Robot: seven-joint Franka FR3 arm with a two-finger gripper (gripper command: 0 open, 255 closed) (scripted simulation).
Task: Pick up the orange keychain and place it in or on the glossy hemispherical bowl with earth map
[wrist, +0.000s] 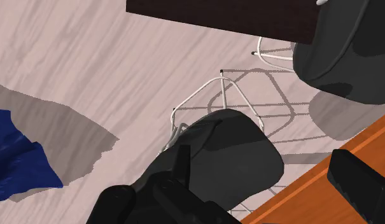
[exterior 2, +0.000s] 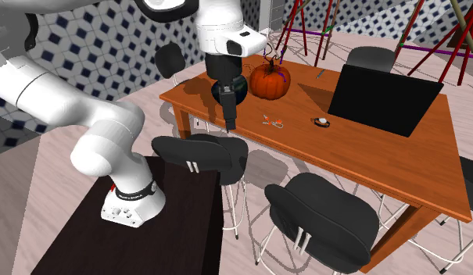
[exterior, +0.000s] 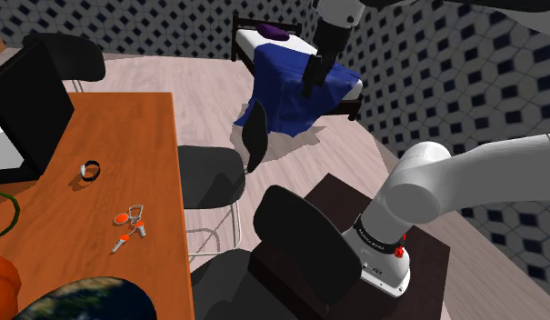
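Shoulder view: elevated, beside the stand (exterior: pixel 435 259), facing down across the desk (exterior: pixel 100 136) toward a bed (exterior: pixel 291 91). Second exterior view: elevated, facing the desk from the arm's side. Both cover desk, stand and chairs (exterior: pixel 209 177). Wrist view: behind the tool (wrist: pixel 229 178), close above the floor (wrist: pixel 89 57) and desk edge.

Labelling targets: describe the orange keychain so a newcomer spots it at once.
On the orange table, look between the black laptop and the earth-map bowl. The keychain lies there: small orange tags on silver rings, unlike the plain black band nearby.
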